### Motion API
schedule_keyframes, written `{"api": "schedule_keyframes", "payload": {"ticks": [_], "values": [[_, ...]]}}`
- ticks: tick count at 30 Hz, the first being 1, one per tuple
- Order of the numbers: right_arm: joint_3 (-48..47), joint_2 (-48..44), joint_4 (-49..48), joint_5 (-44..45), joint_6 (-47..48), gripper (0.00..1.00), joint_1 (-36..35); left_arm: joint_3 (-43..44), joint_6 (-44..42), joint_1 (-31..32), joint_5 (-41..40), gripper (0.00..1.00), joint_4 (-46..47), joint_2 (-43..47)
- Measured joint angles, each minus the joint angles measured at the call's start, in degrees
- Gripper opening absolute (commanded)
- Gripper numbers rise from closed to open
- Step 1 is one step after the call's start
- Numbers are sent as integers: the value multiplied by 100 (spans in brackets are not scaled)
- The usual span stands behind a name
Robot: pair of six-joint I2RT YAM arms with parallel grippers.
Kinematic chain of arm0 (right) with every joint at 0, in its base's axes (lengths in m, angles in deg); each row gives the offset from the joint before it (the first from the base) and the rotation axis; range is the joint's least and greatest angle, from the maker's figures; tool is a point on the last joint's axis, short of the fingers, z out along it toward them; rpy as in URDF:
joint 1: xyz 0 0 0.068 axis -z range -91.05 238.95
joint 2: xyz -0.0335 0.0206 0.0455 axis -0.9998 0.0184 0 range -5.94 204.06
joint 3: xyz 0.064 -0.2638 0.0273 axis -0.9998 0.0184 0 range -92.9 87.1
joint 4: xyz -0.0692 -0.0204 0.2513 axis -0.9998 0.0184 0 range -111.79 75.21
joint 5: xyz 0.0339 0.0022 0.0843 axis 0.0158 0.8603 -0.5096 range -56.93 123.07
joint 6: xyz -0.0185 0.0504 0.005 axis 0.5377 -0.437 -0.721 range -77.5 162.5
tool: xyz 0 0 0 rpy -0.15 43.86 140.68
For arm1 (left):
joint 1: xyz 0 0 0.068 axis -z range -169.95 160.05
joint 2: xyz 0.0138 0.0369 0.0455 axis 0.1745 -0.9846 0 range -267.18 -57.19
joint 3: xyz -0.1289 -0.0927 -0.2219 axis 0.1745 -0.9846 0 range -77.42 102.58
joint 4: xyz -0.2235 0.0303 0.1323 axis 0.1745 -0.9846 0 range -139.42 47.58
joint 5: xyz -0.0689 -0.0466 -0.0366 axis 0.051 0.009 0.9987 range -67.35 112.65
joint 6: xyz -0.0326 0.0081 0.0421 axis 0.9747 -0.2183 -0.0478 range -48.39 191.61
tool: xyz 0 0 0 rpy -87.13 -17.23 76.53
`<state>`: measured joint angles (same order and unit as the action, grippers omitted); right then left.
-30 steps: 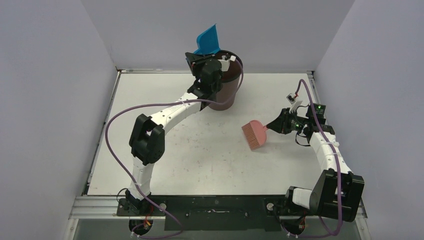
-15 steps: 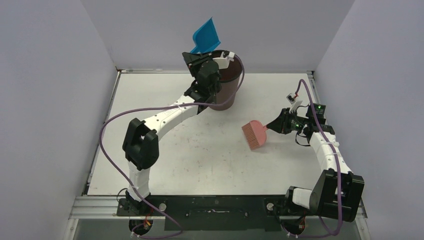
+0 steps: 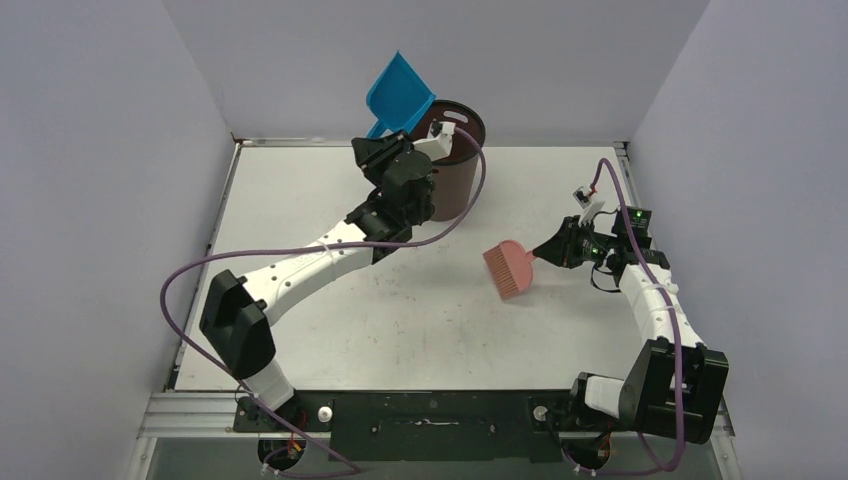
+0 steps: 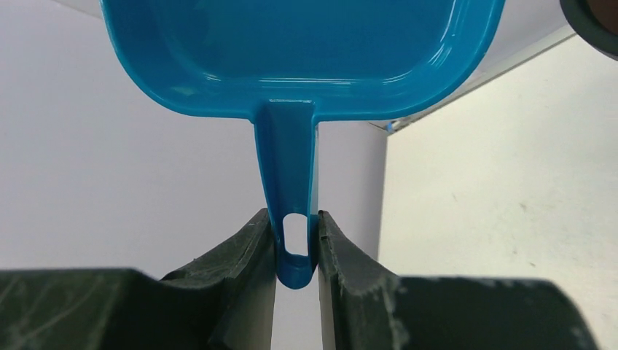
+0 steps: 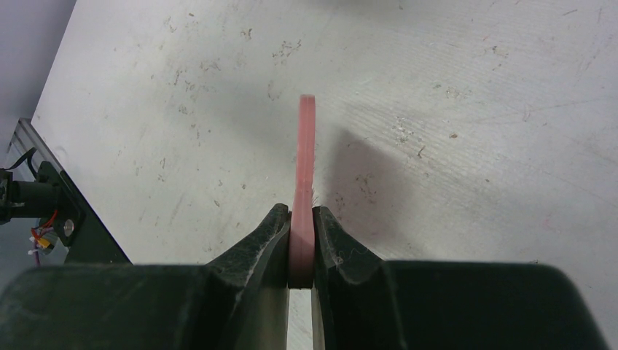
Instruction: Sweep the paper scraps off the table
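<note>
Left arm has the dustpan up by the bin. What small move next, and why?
Probably lower the dustpan down to the table: the left end effector holds it raised beside the bin, its visible part looks empty, no scraps show.

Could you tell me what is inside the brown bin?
Only a dark inner wall shows in the bin; its near wall hides the bottom, so any contents cannot be seen.

No legible text or labels

Overhead camera sees the whole table (image 3: 420,330); wrist cameras look closely past fingers (image 4: 237,259).
</note>
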<state>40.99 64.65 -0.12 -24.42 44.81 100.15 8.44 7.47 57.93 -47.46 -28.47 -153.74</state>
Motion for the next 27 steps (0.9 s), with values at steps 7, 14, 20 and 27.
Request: {"api": "schedule_keyframes", "payload": {"ticks": [7,14,20,27], "values": [[0,7,0,0,2,5,0,-101,2389,352,125,0,-2376,621],[0,26,0,28,33,5,0,-518,4566,977,861,0,-4146,925],[0,42,0,72,74,5,0,-868,6129,1351,1976,0,-4833,953],[-352,46,496,339,699,5,0,-1325,7488,1421,3121,0,-5106,1008]]}}
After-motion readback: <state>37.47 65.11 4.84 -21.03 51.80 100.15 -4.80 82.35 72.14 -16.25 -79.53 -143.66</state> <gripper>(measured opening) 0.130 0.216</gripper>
